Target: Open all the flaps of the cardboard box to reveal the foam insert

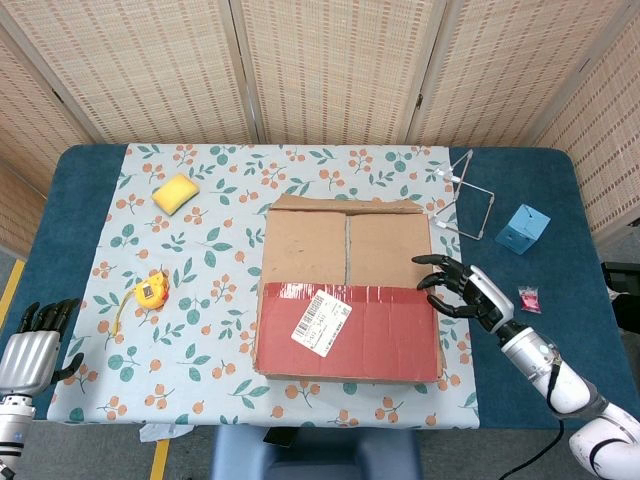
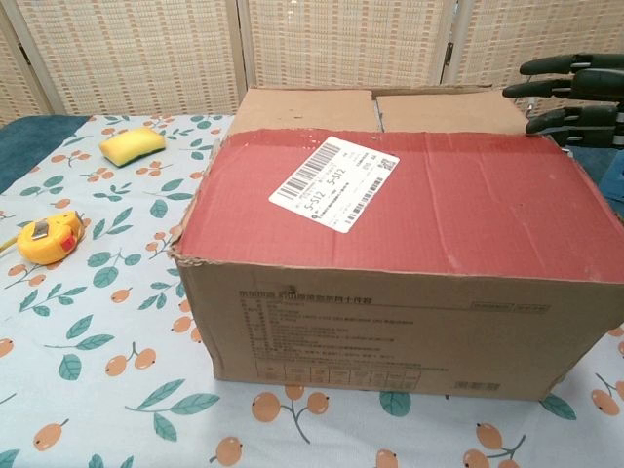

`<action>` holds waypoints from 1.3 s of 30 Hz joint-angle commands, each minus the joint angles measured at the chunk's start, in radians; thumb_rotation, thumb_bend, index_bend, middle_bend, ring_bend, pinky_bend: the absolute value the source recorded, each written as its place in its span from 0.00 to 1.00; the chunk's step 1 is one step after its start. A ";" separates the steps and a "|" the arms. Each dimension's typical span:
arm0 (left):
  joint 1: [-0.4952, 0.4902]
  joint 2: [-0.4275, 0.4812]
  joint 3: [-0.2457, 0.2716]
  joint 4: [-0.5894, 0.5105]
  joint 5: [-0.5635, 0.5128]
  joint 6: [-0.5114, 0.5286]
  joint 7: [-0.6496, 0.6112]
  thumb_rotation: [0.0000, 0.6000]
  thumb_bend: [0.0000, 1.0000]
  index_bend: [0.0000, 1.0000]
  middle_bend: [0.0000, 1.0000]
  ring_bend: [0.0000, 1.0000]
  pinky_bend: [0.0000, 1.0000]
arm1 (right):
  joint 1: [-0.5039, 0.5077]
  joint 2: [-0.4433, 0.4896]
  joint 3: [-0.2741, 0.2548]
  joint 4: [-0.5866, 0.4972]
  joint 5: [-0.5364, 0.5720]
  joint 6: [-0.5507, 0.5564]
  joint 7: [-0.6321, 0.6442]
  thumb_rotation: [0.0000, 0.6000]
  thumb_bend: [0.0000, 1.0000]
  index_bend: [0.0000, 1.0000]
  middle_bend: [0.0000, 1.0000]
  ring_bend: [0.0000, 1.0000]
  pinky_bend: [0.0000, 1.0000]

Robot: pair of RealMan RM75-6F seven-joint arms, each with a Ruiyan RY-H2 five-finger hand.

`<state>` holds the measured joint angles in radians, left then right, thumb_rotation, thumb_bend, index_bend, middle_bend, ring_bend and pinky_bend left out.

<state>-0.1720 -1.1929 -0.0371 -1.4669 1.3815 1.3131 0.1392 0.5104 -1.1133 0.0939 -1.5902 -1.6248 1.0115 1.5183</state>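
Observation:
The cardboard box (image 1: 346, 290) (image 2: 390, 253) stands mid-table with its flaps down. Its near flap (image 1: 370, 335) is red and carries a white barcode label (image 1: 320, 322) (image 2: 334, 180). Two brown flaps (image 1: 345, 245) lie flat behind it, meeting at a centre seam. My right hand (image 1: 462, 288) (image 2: 575, 97) is open beside the box's right top edge, fingers spread and pointing at it, holding nothing. My left hand (image 1: 33, 342) rests at the table's front left corner, far from the box, fingers curled. No foam shows.
A yellow sponge (image 1: 175, 193) (image 2: 134, 144) and a yellow tape measure (image 1: 151, 290) (image 2: 44, 237) lie left of the box. A wire stand (image 1: 465, 200), a blue cube (image 1: 523, 228) and a small pink item (image 1: 528, 298) sit to the right.

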 commanded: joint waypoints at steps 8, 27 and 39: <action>0.000 0.001 0.000 -0.001 0.000 0.000 -0.002 1.00 0.37 0.09 0.15 0.14 0.08 | 0.023 -0.010 -0.039 0.002 -0.024 0.025 0.052 0.91 0.39 0.25 0.21 0.36 0.28; -0.006 -0.007 0.000 0.001 0.001 -0.001 0.024 1.00 0.37 0.09 0.15 0.14 0.08 | -0.006 0.094 -0.117 -0.121 -0.111 0.185 0.071 0.92 0.39 0.25 0.20 0.35 0.28; -0.008 -0.013 0.003 -0.002 0.005 0.002 0.046 1.00 0.37 0.09 0.15 0.14 0.08 | -0.061 0.247 -0.175 -0.316 -0.225 0.331 -0.062 0.92 0.39 0.25 0.19 0.34 0.27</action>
<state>-0.1804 -1.2062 -0.0341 -1.4691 1.3867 1.3154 0.1854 0.4641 -0.8969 -0.0647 -1.8720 -1.8193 1.3142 1.4882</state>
